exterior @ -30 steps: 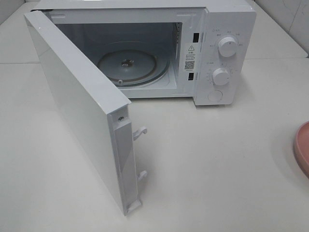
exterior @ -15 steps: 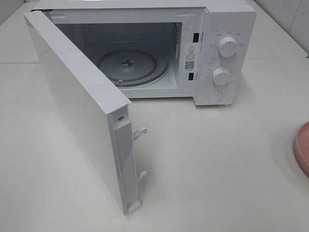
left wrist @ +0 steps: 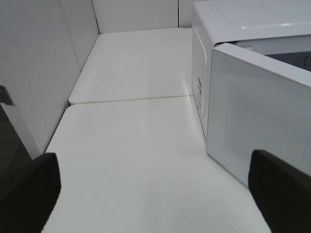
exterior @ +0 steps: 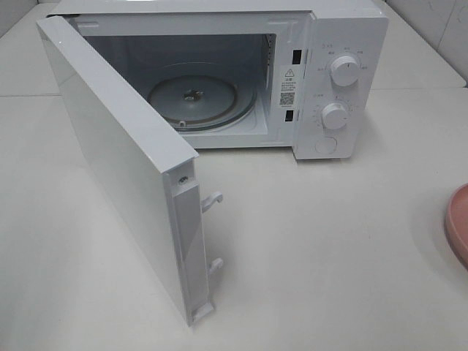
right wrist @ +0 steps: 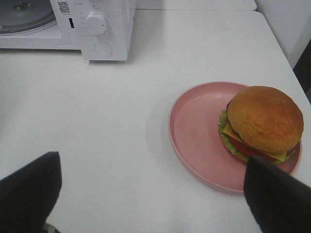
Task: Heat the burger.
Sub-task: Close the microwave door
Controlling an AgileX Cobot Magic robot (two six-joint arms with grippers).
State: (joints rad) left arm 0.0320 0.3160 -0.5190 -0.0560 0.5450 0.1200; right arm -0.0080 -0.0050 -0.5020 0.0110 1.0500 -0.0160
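Burger unmoved on plate (microwave door unchanged), both jaws wide, empty.

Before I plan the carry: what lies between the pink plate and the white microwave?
Only bare white tabletop between round pink plate and white microwave, per right wrist view.

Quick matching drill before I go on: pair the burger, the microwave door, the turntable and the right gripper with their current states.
1 burger
2 microwave door
3 turntable
4 right gripper

a swung open
b bare, nothing on it
c open, holding nothing
d sitting on the pink plate

Pairs: 1-d, 2-a, 3-b, 4-c
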